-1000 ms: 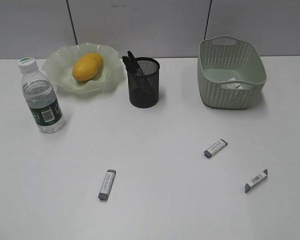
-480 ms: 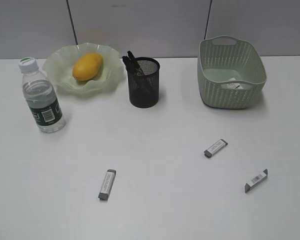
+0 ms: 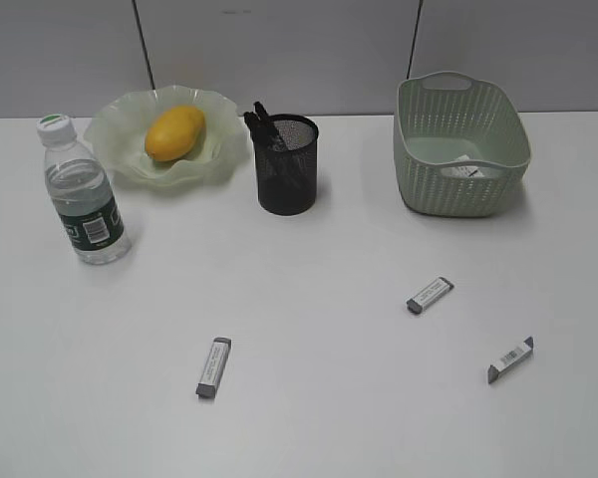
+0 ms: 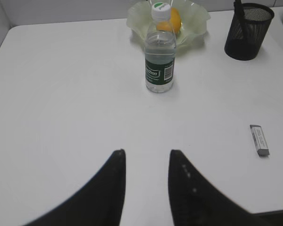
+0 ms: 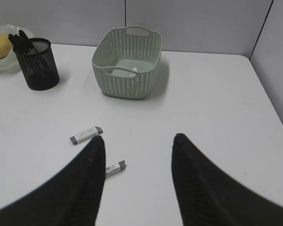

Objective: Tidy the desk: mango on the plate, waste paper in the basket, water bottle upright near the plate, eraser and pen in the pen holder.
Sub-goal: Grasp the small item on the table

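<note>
The smooth yellow-orange mango (image 3: 174,133) lies in the ruffled, translucent pale-green plate (image 3: 120,149) at the back left of the white tabletop (image 3: 309,398). Just in front of the plate the clear plastic water bottle (image 3: 83,194) stands upright, white cap up, dark green label round its middle. Right of the plate sits the black wire-mesh pen holder (image 3: 287,165) with dark pens (image 3: 259,121) poking out. Further right, the woven-look basket (image 3: 460,144) holds something white at its bottom — too small to tell exactly what. Three slim grey-white erasers lie flat and well apart: one (image 3: 213,367) front left, one (image 3: 430,295) mid-right, one (image 3: 510,359) far right. The left tool (image 4: 146,162) and right tool (image 5: 137,150) hang above the tabletop — dark fingers apart, gripping nothing.
</note>
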